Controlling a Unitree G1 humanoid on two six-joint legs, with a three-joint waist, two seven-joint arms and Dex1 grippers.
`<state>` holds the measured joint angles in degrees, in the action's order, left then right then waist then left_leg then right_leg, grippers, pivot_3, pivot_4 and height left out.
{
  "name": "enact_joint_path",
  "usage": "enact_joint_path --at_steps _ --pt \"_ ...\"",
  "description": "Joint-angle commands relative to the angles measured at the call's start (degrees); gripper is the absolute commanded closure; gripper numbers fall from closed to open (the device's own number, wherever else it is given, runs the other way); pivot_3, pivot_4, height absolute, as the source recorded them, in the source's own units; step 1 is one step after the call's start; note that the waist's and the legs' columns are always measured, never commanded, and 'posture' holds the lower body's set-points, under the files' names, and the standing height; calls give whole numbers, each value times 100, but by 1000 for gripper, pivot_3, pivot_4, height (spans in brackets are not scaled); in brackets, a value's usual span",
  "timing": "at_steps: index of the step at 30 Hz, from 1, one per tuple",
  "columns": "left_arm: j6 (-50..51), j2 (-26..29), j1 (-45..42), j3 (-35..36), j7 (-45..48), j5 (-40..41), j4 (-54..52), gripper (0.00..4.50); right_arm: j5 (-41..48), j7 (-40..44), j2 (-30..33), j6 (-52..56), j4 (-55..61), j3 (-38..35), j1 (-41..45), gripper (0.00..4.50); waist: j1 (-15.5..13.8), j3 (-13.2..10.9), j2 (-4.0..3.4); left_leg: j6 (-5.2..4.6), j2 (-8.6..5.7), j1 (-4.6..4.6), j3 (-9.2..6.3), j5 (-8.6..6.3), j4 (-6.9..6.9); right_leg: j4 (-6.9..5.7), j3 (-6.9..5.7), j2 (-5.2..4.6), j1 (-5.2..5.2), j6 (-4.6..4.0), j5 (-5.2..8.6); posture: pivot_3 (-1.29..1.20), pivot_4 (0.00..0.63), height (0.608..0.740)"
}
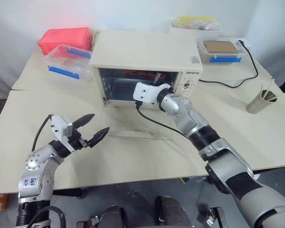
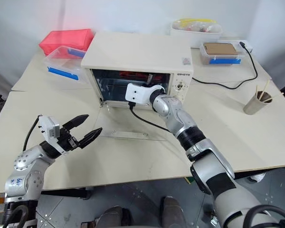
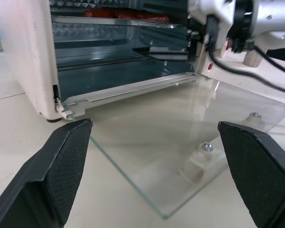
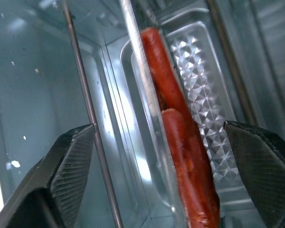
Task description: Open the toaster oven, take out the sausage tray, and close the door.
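From the head camera, the toaster oven (image 1: 147, 57) stands at the back of the table (image 1: 237, 137) with its door (image 1: 140, 134) folded flat on the tabletop in front of it. The right gripper (image 1: 157, 91) reaches into the open cavity. The left gripper (image 1: 92, 127) hovers over the table just to the left of the door, fingers spread and holding nothing.

In the left wrist view, the glass door lies flat, handle underneath, and the sausages (image 3: 128, 14) show red on the upper shelf.

In the right wrist view, the fingers (image 4: 66, 161) stand wide apart on either side of the sausage tray (image 4: 204, 123); nothing is gripped yet. The tray's near rim runs between them, with a rack wire (image 4: 90, 114) just beside it.

To do this well, the gripper should probably close on the tray's rim alone, clear of the rack wire and the sausages, then pull straight out and level.
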<state>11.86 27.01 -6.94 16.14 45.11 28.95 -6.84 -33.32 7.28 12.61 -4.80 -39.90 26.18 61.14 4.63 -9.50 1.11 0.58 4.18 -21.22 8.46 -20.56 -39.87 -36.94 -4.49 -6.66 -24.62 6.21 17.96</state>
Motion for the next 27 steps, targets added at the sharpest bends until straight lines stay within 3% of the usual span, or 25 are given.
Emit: enact_joint_path --at_steps 1,10,16,27 --pt "-81 1 -99 -18 -21 81 -179 0 -90 -271 -41 -265 -120 -19 222 1296 24 0 0 0 0 0 0 0 0 0 0 0 0 0 0 0 150 740" --pt "-149 -19 -560 -168 120 57 218 0 -344 -660 -61 -289 -525 -10 484 4399 38 -2 -3 1 1 0 0 1 3 1 1 0 -1 0 0 0 150 740" --pt "-290 -44 -1350 -345 410 75 849 0 -473 -686 -34 -342 -542 5 586 4480 36 -2 -2 4 2 -1 0 2 -1 1 1 2 0 0 0 0 150 740" --pt "45 370 -3680 -186 1393 411 2787 0 -541 -280 212 -514 215 6 457 4480 67 -6 -7 4 -3 -11 -2 3 11 3 -7 4 -12 0 0 0 150 740"
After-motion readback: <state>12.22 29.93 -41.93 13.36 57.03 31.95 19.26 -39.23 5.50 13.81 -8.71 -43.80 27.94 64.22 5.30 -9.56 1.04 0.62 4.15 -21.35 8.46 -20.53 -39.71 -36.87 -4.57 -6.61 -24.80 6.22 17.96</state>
